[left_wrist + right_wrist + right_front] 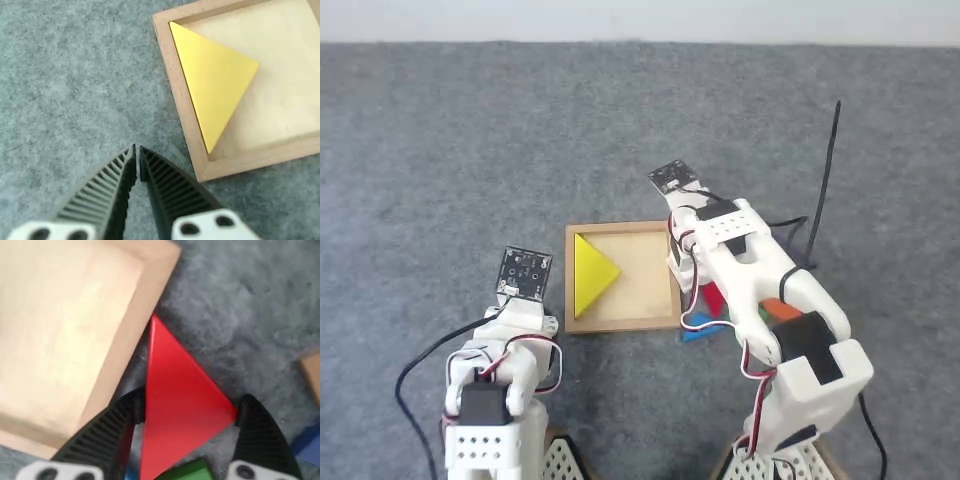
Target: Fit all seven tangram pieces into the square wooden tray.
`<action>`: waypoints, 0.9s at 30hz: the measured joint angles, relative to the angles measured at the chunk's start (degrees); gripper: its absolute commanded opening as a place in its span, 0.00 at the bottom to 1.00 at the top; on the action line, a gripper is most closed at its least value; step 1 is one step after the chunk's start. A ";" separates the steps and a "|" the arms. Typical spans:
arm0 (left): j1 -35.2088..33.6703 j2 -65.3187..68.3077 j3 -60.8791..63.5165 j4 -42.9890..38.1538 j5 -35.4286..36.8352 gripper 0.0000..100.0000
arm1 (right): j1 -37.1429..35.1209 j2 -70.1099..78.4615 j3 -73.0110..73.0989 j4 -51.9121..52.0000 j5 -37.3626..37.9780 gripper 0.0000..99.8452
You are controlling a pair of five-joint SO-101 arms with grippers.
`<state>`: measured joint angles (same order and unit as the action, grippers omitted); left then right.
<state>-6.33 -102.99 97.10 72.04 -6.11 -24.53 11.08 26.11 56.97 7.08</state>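
The square wooden tray (620, 322) lies mid-table, and a large yellow triangle (592, 272) rests flat against its left wall. In the left wrist view my left gripper (137, 152) hangs shut and empty over the carpet, just outside the tray's (177, 95) near corner, beside the yellow triangle (215, 85). My right gripper (190, 405) is right of the tray (135, 315), with a finger touching each side of the red triangle (180, 410). That red triangle (714, 297) lies just outside the tray's right wall.
Loose pieces lie right of the tray, under the right arm: a blue one (705, 326), a green one (763, 314) and an orange one (781, 308). A black cable (825, 170) stands at the right. Grey carpet (470, 150) covers the table.
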 measured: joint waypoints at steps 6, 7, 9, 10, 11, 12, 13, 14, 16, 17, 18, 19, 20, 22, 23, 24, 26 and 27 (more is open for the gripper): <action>0.00 0.00 0.00 0.00 0.00 0.01 | 2.20 -3.60 0.88 2.46 -6.07 0.24; 0.00 0.00 0.00 0.00 0.00 0.01 | 2.73 -4.92 0.97 2.99 -7.03 0.24; 0.00 0.00 0.00 0.00 0.00 0.01 | 2.99 -8.18 0.97 4.40 -8.09 0.24; 0.00 0.00 0.00 0.00 0.00 0.01 | 2.73 -9.76 0.97 5.01 -8.35 0.24; 0.00 0.00 0.00 0.00 0.00 0.01 | 2.46 -11.25 0.97 5.54 -8.53 0.24; 0.00 0.00 0.00 0.00 0.00 0.01 | 2.11 -12.66 0.97 5.89 -8.53 0.24; 0.00 0.00 0.00 0.00 0.00 0.01 | 1.41 -13.89 0.97 6.15 -8.79 0.24; 0.00 0.00 0.00 0.00 0.00 0.01 | 0.35 -14.86 1.05 6.33 -9.23 0.24; 0.00 0.00 0.00 0.00 0.00 0.01 | -2.37 -16.00 1.05 6.33 -10.64 0.24; 0.00 0.00 0.00 0.00 0.00 0.01 | -3.60 -16.18 1.05 6.33 -10.90 0.24; 0.00 0.00 0.00 0.00 0.00 0.01 | -4.66 -16.18 1.05 6.33 -11.08 0.25; 0.00 0.00 0.00 0.00 0.00 0.01 | -5.19 -16.26 1.41 6.51 -11.25 0.25; 0.00 0.00 0.00 0.00 0.00 0.01 | -5.19 -16.35 2.11 7.03 -11.34 0.26; 0.00 0.00 0.00 0.00 0.00 0.01 | -4.13 -16.35 4.75 6.95 -11.34 0.30; 0.00 0.00 0.00 0.00 0.00 0.01 | -3.08 -16.35 6.07 6.24 -11.34 0.31; 0.00 0.00 0.00 0.00 0.00 0.01 | -1.76 -16.35 7.12 5.19 -11.34 0.32; 0.00 0.00 0.00 0.00 0.00 0.01 | 0.79 -16.35 9.49 2.99 -11.34 0.32; 0.00 0.00 0.00 0.00 0.00 0.01 | 1.32 -16.35 10.55 1.93 -11.34 0.32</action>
<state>-6.33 -102.99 97.10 72.04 -6.11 -23.21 -5.27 36.66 58.90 -4.26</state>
